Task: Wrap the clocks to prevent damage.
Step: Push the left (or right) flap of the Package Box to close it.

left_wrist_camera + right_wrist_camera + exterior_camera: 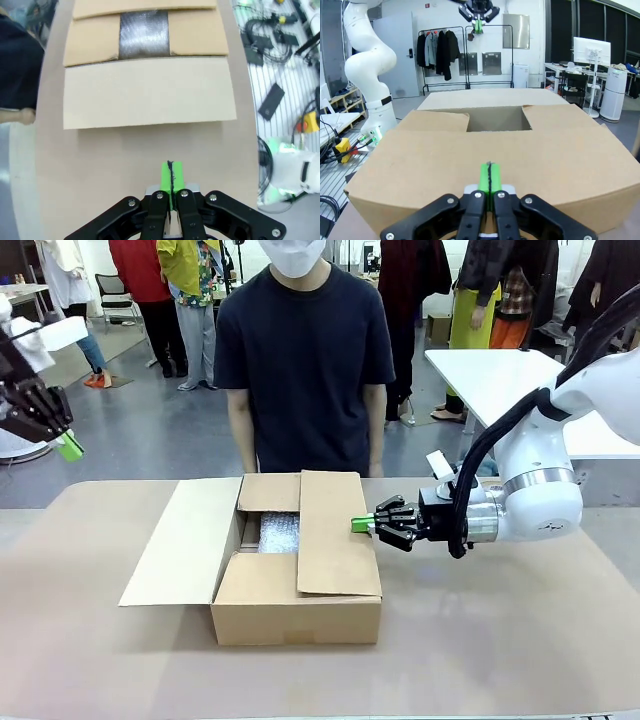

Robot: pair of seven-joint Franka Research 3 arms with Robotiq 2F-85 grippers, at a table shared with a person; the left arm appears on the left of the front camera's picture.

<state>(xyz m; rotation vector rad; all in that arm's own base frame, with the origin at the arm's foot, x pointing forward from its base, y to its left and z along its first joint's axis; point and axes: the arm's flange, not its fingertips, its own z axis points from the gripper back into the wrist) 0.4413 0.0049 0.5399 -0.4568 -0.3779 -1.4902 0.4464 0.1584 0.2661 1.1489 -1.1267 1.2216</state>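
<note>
A bubble-wrapped bundle, the clocks, lies inside the cardboard box in the middle of the table, seen through the gap between the flaps. The right flap is folded down over the box and the left flap lies open outward. My right gripper is shut, its green tips at the folded flap's right edge. My left gripper hangs shut high above the table's left end, holding nothing, green pads pressed together.
A person in a dark shirt stands at the far side just behind the box, arms hanging. The table is brown and bare around the box. Other people and a white table are farther back.
</note>
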